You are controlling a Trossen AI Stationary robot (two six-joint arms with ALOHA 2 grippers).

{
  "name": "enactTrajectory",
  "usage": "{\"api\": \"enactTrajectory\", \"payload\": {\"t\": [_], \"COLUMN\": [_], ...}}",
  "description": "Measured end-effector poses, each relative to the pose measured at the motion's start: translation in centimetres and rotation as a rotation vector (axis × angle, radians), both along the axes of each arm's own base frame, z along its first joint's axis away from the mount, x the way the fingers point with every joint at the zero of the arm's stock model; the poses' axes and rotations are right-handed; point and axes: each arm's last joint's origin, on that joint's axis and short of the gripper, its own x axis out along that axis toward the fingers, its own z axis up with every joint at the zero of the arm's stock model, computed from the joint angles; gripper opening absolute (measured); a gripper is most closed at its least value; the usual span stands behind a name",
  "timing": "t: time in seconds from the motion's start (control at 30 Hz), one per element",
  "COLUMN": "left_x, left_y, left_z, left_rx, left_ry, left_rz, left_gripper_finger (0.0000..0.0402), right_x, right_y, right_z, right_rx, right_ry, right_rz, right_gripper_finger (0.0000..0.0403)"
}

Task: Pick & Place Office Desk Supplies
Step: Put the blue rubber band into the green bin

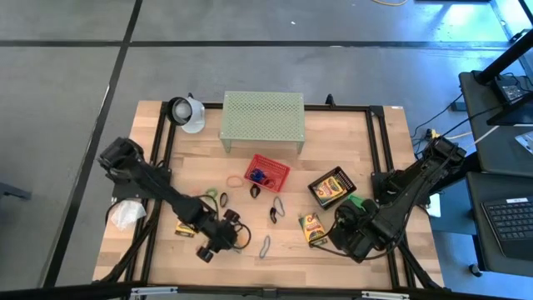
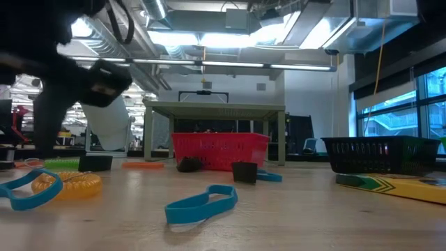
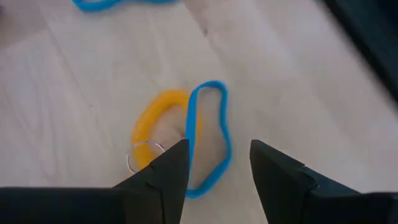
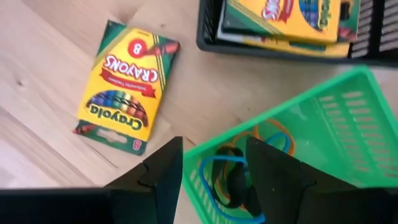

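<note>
Your left gripper (image 3: pixel 214 168) hung open and empty over the table's near left part, its fingers straddling a blue loop (image 3: pixel 208 137) whose long axis ran at a slant from left to right, overlapping a yellow coil (image 3: pixel 155 127). Your right gripper (image 4: pixel 211 168), open and empty, hovered above the green basket (image 4: pixel 323 124).
</note>
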Motion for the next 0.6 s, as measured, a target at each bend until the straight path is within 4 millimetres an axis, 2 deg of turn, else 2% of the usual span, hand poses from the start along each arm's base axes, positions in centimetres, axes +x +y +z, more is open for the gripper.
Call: {"api": "enactTrajectory", "payload": {"t": [0.2,0.37,0.6], "left_x": [1.0,1.7,1.7], "left_y": [-1.1,-1.7,-2.0], "left_z": [-1.5,-1.9,-1.6], "left_rx": [0.164,0.219,0.221], "left_ry": [0.029,0.049,0.069], "left_rz": [-0.046,-0.067,-0.067], "left_gripper_finger": [0.0165,0.0165,0.0129], "right_x": [0.1,0.2,0.2], "right_y": [0.0,0.0,0.1], "right_z": [0.0,0.1,0.1], "right_rx": [-0.020,-0.022,-0.027], "right_ry": [-0.029,-0.041,-0.056], "right_rz": [0.011,0.013,0.014], "right_gripper_finger": [0.0178,0.0178,0.0178]}}
